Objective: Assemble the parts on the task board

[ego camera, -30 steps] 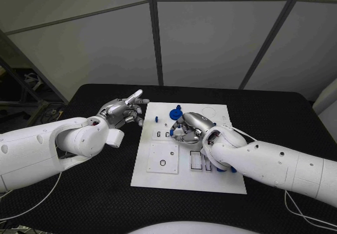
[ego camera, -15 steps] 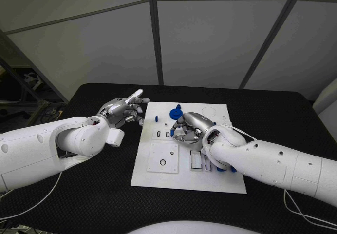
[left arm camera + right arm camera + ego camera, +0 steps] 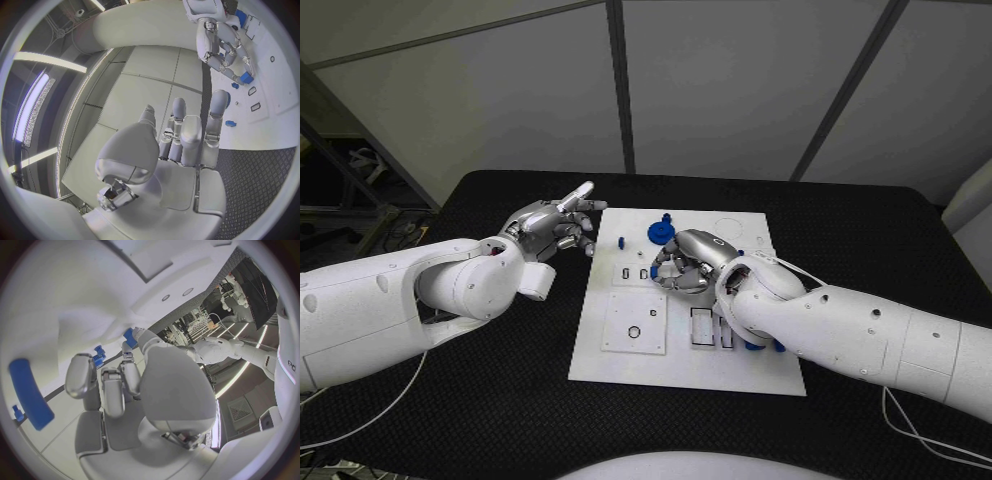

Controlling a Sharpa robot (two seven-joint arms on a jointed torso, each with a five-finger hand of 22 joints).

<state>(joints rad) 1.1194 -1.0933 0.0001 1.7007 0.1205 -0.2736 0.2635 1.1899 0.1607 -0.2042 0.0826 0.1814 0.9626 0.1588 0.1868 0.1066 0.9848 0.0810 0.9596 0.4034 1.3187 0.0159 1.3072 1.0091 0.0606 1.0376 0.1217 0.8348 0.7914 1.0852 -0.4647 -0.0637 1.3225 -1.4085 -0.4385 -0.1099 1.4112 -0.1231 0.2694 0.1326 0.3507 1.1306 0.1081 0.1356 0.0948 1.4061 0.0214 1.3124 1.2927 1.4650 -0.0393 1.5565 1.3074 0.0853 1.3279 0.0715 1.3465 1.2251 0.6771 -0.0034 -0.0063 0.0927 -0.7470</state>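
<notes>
1. The board (image 3: pixel 687 372) lies mid-table, its long sides running from the near edge to the far edge, likely so both arms can reach it.
2. The left hand (image 3: pixel 557 226) hovers just off the board's left edge near the far corner, fingers apart, holding nothing (probably waiting).
3. The right hand (image 3: pixel 689 262) curls down over the board's middle, likely to seat a part; whether it grips one I cannot tell.
4. Blue parts (image 3: pixel 659 233) lie just beyond it, toward the far edge; another (image 3: pixel 31 394) sits beside its fingers (image 3: pixel 80 376).
</notes>
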